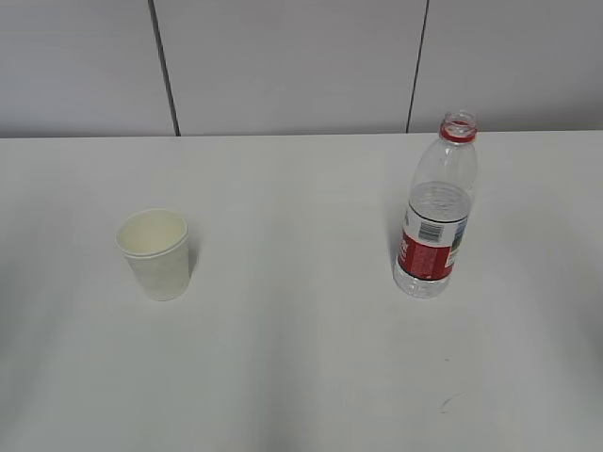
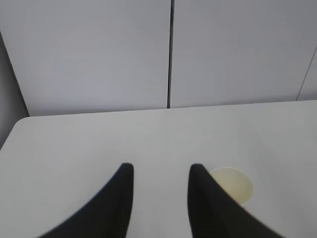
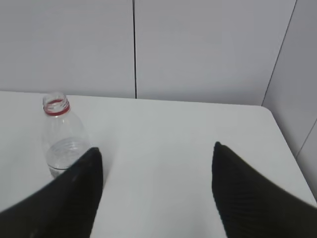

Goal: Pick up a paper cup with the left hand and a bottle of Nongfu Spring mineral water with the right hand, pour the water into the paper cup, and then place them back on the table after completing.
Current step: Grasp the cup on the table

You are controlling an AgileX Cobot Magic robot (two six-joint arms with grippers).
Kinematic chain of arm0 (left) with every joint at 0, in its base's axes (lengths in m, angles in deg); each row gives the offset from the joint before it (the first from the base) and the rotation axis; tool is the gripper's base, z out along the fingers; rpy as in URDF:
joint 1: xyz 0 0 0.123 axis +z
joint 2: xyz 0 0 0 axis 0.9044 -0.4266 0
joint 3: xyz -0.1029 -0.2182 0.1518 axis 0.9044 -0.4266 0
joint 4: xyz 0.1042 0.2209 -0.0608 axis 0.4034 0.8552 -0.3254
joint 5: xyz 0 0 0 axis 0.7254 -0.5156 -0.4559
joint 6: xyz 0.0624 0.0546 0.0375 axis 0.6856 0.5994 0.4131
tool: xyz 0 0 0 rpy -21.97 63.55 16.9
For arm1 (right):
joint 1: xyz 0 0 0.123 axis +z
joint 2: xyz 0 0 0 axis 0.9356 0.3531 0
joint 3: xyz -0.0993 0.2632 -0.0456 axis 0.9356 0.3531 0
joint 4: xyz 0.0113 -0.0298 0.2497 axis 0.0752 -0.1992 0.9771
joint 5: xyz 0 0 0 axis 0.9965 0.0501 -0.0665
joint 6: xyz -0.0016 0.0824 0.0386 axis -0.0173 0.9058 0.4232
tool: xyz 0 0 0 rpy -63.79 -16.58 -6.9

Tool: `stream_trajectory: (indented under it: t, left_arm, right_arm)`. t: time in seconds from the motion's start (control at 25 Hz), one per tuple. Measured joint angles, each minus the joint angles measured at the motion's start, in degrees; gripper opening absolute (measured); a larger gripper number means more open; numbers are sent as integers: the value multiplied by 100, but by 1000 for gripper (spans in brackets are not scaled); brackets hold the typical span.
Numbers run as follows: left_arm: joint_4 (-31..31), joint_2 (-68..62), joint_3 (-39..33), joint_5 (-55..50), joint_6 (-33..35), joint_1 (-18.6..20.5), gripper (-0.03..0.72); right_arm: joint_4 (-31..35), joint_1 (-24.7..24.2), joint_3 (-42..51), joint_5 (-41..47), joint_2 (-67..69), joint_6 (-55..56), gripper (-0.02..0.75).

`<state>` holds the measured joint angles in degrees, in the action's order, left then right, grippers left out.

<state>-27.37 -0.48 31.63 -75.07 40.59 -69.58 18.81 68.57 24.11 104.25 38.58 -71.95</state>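
A white paper cup (image 1: 154,252) stands upright on the white table (image 1: 292,311) at the left. A clear uncapped bottle (image 1: 435,212) with a red label and red neck ring stands upright at the right, with clear water (image 1: 436,202) in it. Neither arm shows in the exterior view. In the left wrist view my left gripper (image 2: 160,168) is open and empty, with the cup (image 2: 234,184) just right of its right finger. In the right wrist view my right gripper (image 3: 157,148) is wide open and empty, with the bottle (image 3: 63,136) beyond its left finger.
A grey panelled wall (image 1: 292,61) runs behind the table's back edge. The table's left corner (image 2: 22,124) shows in the left wrist view and its right corner (image 3: 265,109) in the right wrist view.
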Motion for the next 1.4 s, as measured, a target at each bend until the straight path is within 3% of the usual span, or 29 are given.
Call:
stream_trajectory:
  t: [0.28, 0.64, 1.0, 1.4]
  left_arm:
    - [237, -949, -812, 1630, 0, -84, 240]
    - [146, -1040, -2154, 3388, 0, -84, 240]
    - [146, -1788, -2207, 3822, 0, -84, 240]
    - [151, -3501, -2435, 5622, -92, -84, 240]
  right_arm:
    - [94, 0, 204, -1213, 929, 0, 514]
    - [814, 0, 1559, -2961, 1075, 0, 514]
    - [931, 0, 2394, -4093, 1075, 208, 514]
    - [939, 0, 2394, -4218, 1075, 243, 514]
